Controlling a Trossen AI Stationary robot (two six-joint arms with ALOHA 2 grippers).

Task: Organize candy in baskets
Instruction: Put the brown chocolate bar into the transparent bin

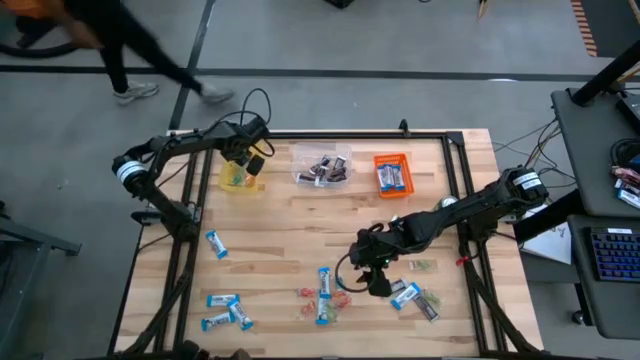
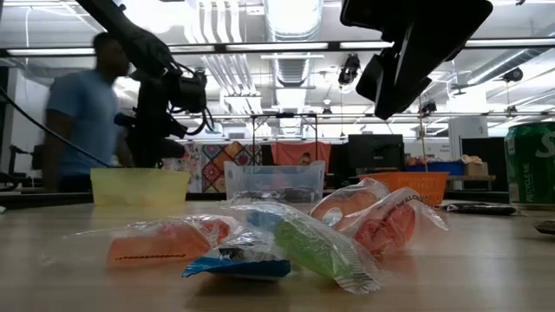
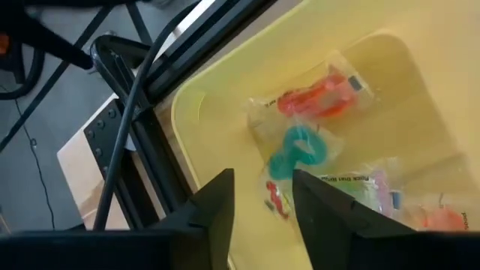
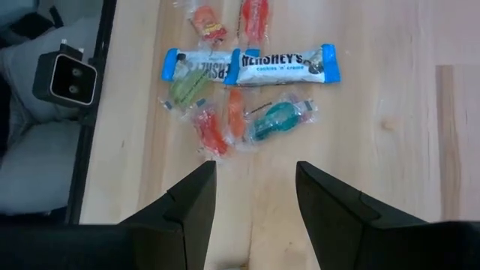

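my left gripper (image 3: 261,206) hangs over the yellow bin (image 1: 236,178), fingers parted, empty: a drop step. my right gripper (image 4: 253,202), open, must descend on the red sweet (image 4: 211,132).

Robotics lab/workshop: exposed ceiling ducts (image 2: 290,26), concrete floor (image 1: 300,40), monitors (image 2: 371,152), keyboard (image 1: 612,252) on side desk.

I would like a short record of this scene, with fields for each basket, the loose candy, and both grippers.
yellow basket: small coloured wrapped sweets inside
clear basket: dark wrapped pieces inside
orange basket: blue-and-white bars inside
loose candy: bars and small sweets scattered on the near part of the table
left gripper: over the yellow basket, fingers apart, holding nothing
right gripper: open, above the table near the small sweets
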